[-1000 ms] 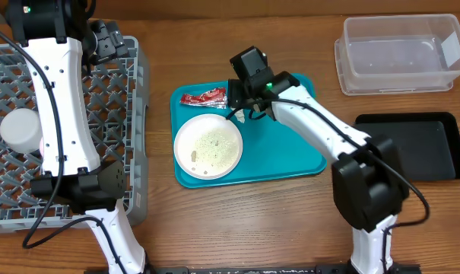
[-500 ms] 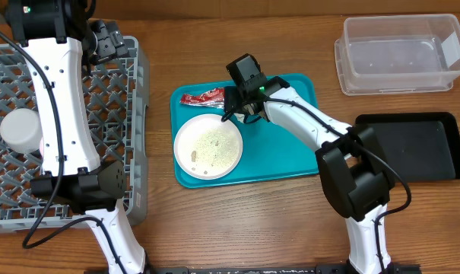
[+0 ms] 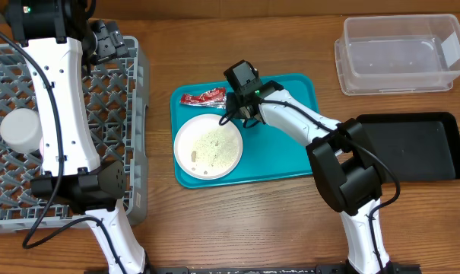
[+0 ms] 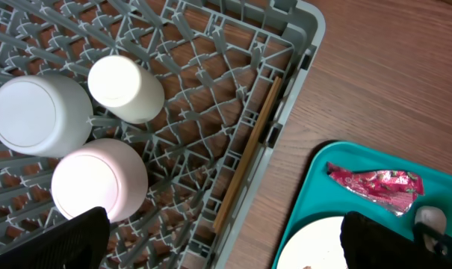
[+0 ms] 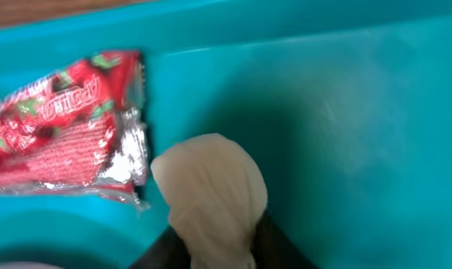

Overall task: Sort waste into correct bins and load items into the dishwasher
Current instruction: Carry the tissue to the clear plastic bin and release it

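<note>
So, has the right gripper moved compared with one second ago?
Yes. Seen from overhead, the right gripper has come down closer to the teal tray, and it now closes on the white tissue.

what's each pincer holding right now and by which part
The right pincer pinches the white tissue wad by its narrow end nearest the wrist camera, on the teal tray. The left pincer is open and holds nothing.

A wooden table point(image 3: 237, 228) fills the overhead view, its warm brown grain running from 9 o'clock to 3 o'clock. The left wrist view shows the same streaked wood toward 2 o'clock. The light is even and soft. A dark strip point(image 3: 237, 270) lines the edge at 6 o'clock.
</note>
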